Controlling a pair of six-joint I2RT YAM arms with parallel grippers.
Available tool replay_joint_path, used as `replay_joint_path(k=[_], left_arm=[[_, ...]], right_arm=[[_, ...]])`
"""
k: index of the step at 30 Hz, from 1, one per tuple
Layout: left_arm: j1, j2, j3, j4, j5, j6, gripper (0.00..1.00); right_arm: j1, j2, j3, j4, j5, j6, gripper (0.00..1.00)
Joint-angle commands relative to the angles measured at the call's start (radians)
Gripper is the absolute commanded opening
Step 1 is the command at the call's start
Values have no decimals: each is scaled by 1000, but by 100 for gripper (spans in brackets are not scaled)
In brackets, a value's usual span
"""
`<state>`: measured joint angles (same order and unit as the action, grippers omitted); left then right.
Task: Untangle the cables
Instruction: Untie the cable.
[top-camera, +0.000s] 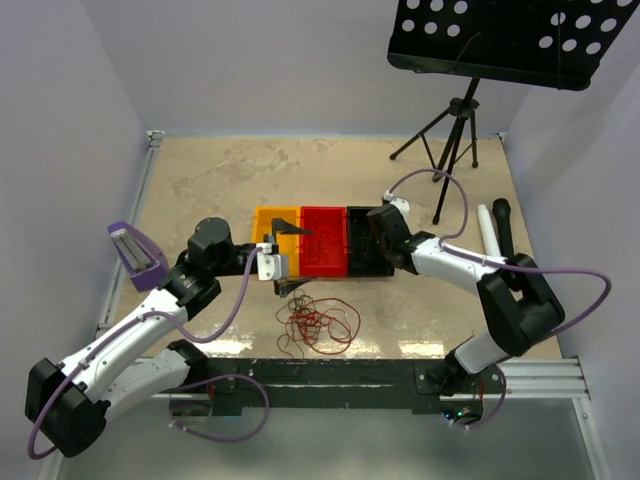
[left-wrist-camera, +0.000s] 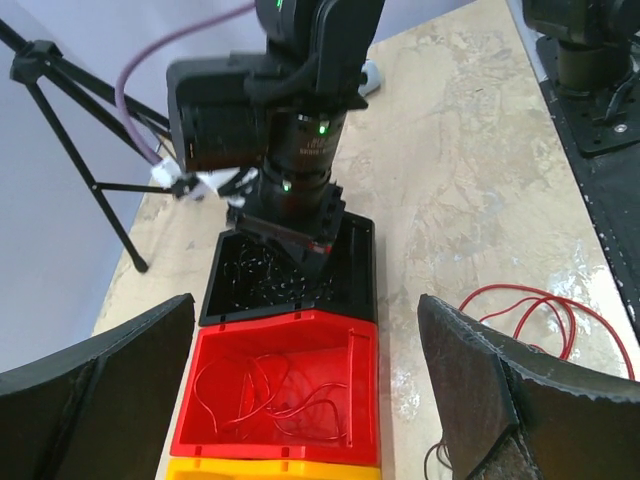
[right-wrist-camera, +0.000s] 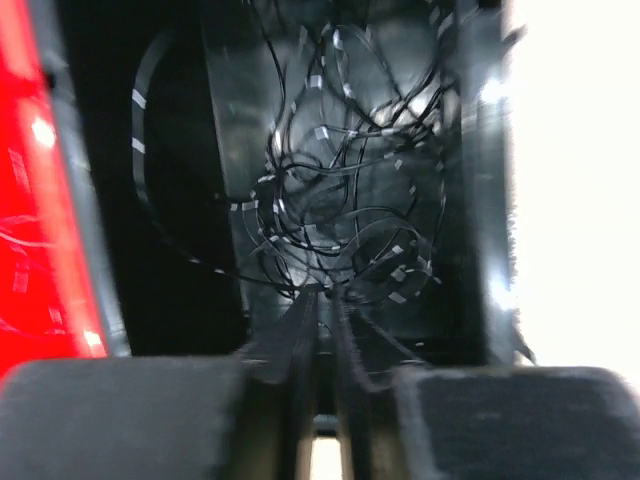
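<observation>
Right pincer (right-wrist-camera: 322, 297), nipped nearly shut, noses into the black bin (left-wrist-camera: 362, 262) with dark cables (right-wrist-camera: 340, 200) just ahead of its tips, red cables (top-camera: 318, 322) snarled on the tabletop (top-camera: 200, 180) before the red bin, left pincer (left-wrist-camera: 305, 390) gaping nearby.

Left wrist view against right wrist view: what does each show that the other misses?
Only left wrist: loose red wires on the table, the right hand down in the black bin. Only right wrist: its fingers nearly shut, seemingly pinching the black wires. Both: black bin, black wires, red bin wall, red wires in the red bin.
</observation>
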<state>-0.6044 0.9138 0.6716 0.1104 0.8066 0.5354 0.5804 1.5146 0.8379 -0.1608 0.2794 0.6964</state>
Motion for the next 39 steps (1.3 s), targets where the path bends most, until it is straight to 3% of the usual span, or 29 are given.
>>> replay_joint_path(k=[1,5,13,17,20,24,26,30,34,39], left_arm=[[-5,-10,-7,-17,85,50,98],[-5,10,-21,-208,92,248,98],[-3,53,-112,-431,36,484,88],[-3,91,-113,-498,11,551,77],[-5,94,-141,-457,-9,558,67],[2,91,-174,-362,-69,488,50],[15,88,-187,-324,-93,436,46],[46,79,-191,-314,-124,362,46],[83,50,-194,-327,-139,327,47],[86,-12,-208,-340,-139,284,63]], right_arm=[[4,44,55,69,-71,-35,22],[4,4,70,44,-82,-41,44],[3,-295,55,4,-238,-63,60],[15,-418,-5,3,-276,-92,63],[38,-448,-45,24,-351,-110,62],[152,-432,-72,96,-350,-120,59],[237,-395,-86,141,-339,-130,59],[355,-257,-108,211,-310,-126,57],[398,-147,-114,299,-293,-124,57],[415,-28,-100,391,-282,-150,55]])
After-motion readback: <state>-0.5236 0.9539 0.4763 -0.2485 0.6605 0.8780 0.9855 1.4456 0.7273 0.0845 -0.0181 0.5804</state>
